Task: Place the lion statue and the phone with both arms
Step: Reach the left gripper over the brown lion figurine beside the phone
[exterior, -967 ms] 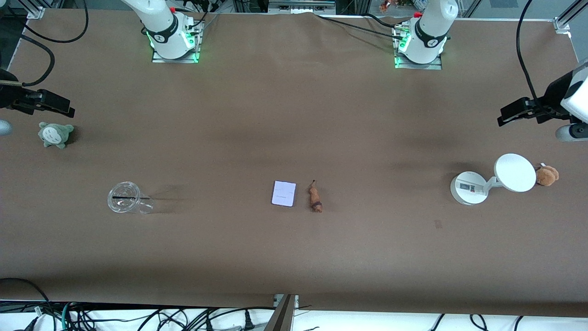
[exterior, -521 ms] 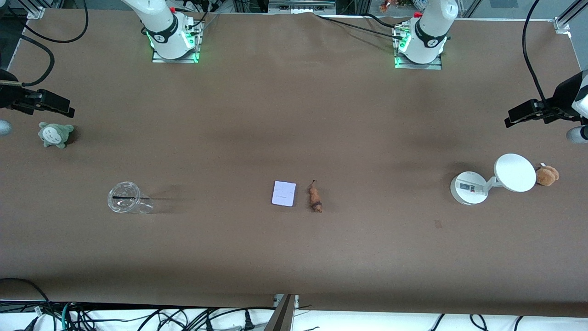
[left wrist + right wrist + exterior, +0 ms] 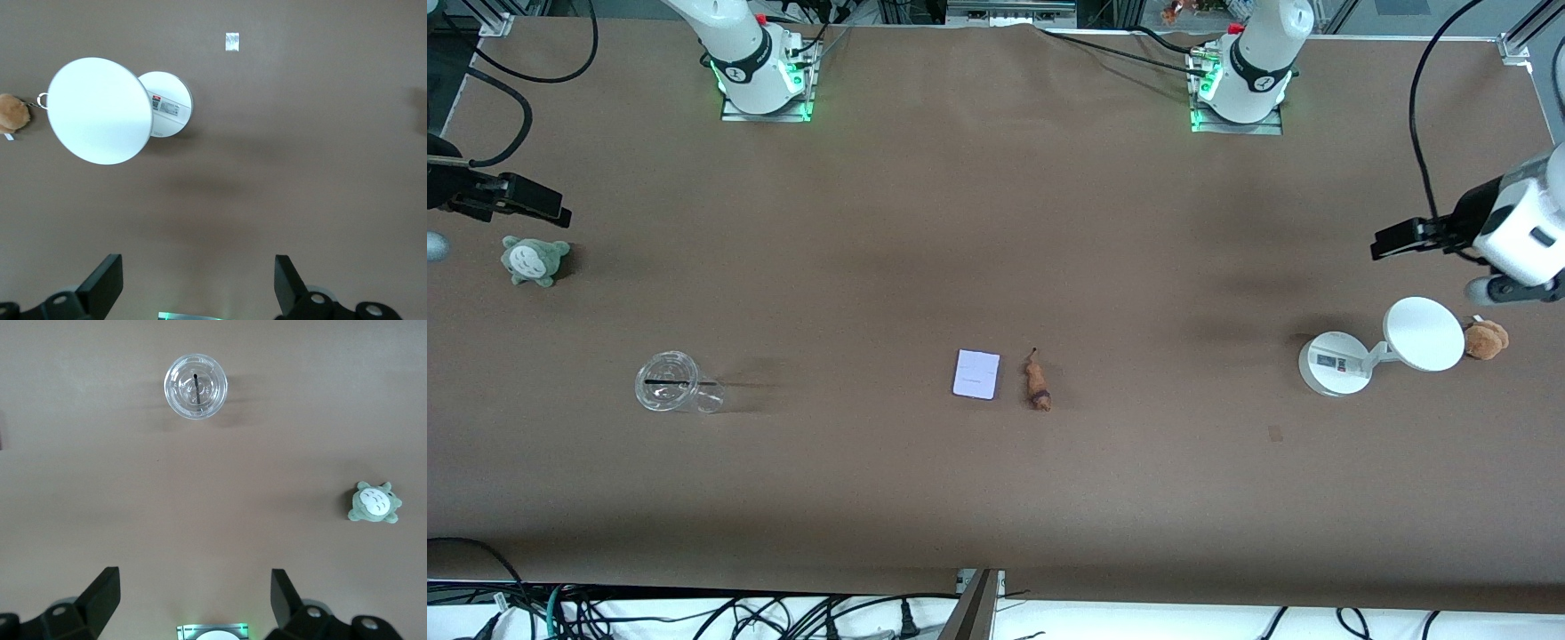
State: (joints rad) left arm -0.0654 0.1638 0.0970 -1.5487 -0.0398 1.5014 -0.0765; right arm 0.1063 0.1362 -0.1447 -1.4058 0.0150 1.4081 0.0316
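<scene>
Scanning the front view: phone lies flat mid-table, lion statue just beside it toward the left arm's end, apart, tail pointing toward the bases. Left gripper hangs over bare table near the white disc stand; right gripper hangs over the table's other end by the grey-green plush. Neither holds anything.

Left wrist view: fingers spread wide, empty; stand and brown plush below.

Right wrist view: fingers wide, empty; clear cup below.

Judgement: phone thin, stiff, probably slick, so pinch across its short edges. Lion light and small; grip mid-body, across its width.
</scene>
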